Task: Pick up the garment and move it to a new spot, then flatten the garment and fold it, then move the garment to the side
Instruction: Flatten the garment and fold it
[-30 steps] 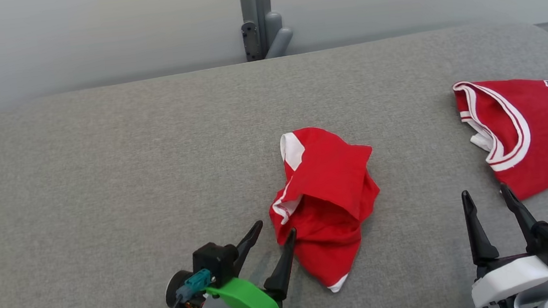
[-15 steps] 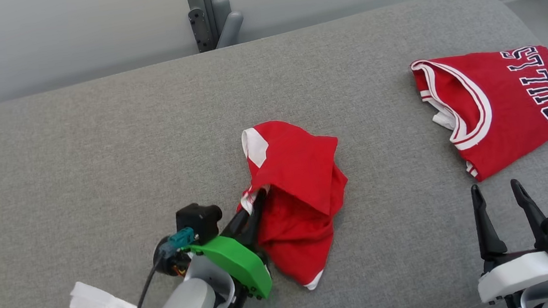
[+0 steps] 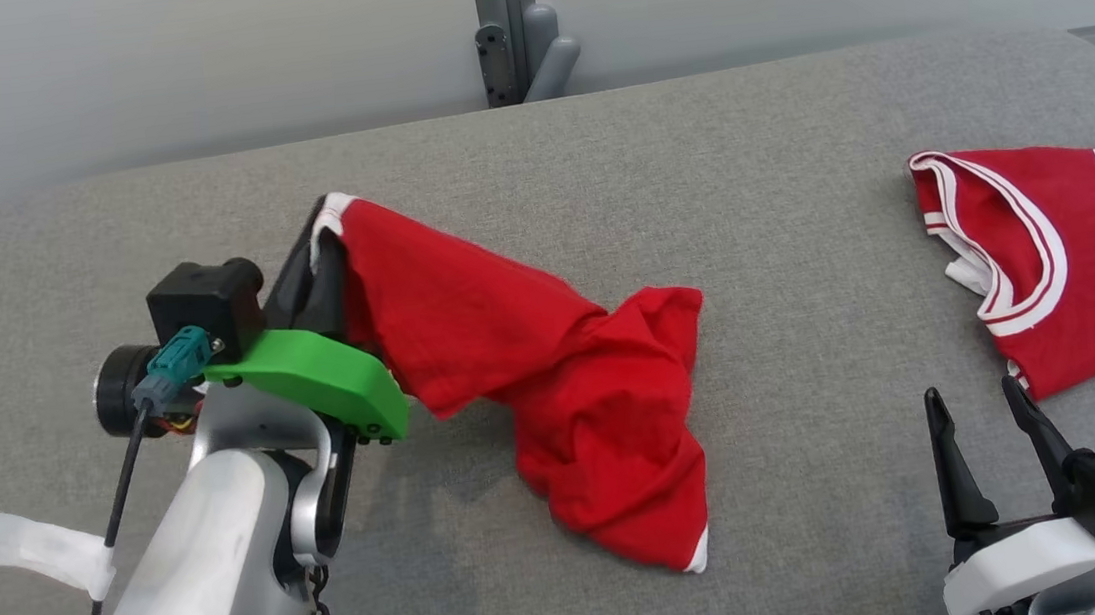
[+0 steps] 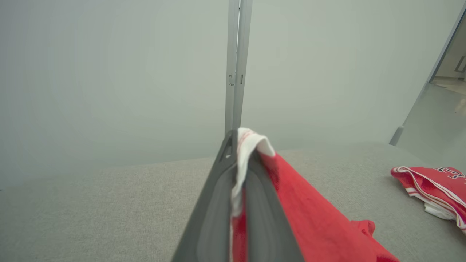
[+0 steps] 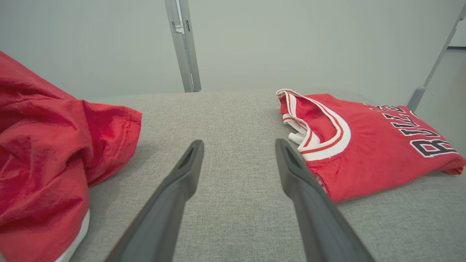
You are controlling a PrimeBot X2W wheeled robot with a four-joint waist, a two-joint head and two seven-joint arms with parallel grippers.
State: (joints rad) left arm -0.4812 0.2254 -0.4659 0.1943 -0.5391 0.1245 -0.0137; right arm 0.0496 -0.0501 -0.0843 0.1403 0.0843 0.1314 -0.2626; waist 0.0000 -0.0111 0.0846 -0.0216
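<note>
dark fingers [image 4: 213, 203] of the left gripper [image 3: 319, 227] are being pinched on an edge of the red garment [image 3: 564, 376] at centre left, its bulk on the grey cushion [image 3: 744, 158]; the right gripper [image 3: 973, 392] is being held spread, lower right.

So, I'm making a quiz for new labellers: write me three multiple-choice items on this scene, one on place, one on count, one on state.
1. Where on the grey table does the lettered jersey lie? A) left end B) centre C) right end
2. How many red garments are in view? A) one B) two C) three
3. The left gripper is: A) shut on the crumpled garment B) open above it C) resting empty
Answers: C, it lies near the right gripper; B, the jersey plus the crumpled garment; A, it pinches the white-trimmed edge.
</note>
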